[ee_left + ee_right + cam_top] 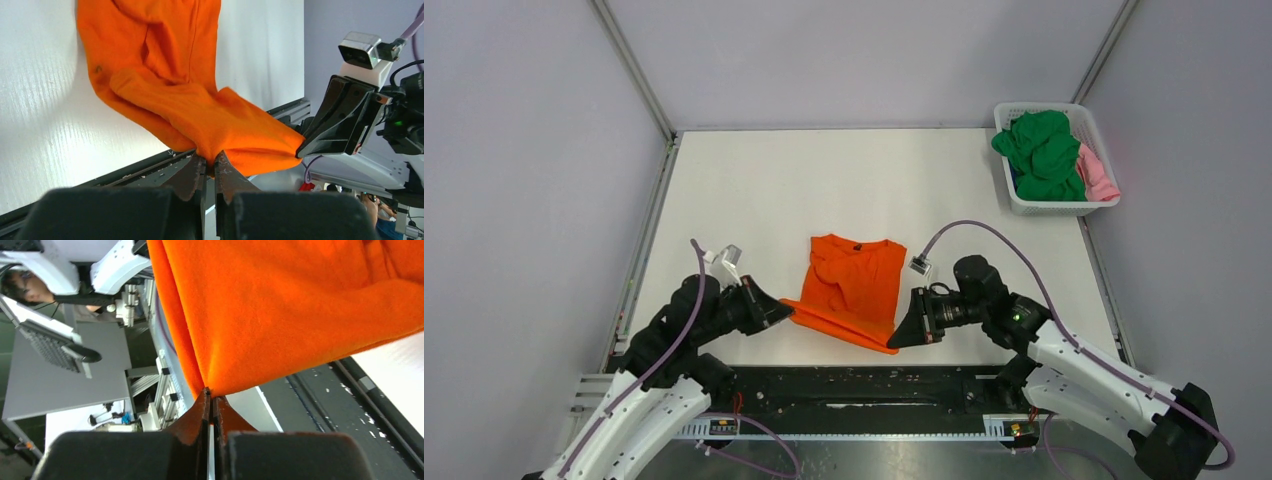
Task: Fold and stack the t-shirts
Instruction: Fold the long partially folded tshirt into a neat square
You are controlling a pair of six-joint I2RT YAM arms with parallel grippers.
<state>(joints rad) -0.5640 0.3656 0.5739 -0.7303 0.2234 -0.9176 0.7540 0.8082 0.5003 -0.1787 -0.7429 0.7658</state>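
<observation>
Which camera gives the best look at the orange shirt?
The top external view: the whole orange t-shirt shows, collar to hem. The left wrist view shows only part of it; the right wrist view, just one pinched corner up close.

Cannot follow the orange t-shirt (190,115) whole in either wrist view: cut off by the top edge in the left one, by the top and right edges in the right one, its pinched corners buried between closed jaws at lower middle. In the top view, upper right, shows only part of the pink shirt (1099,175) under the green shirt (1042,150) in the basket (1049,207), and too little of the blue scrap (1016,181) to tell what it is.
</observation>
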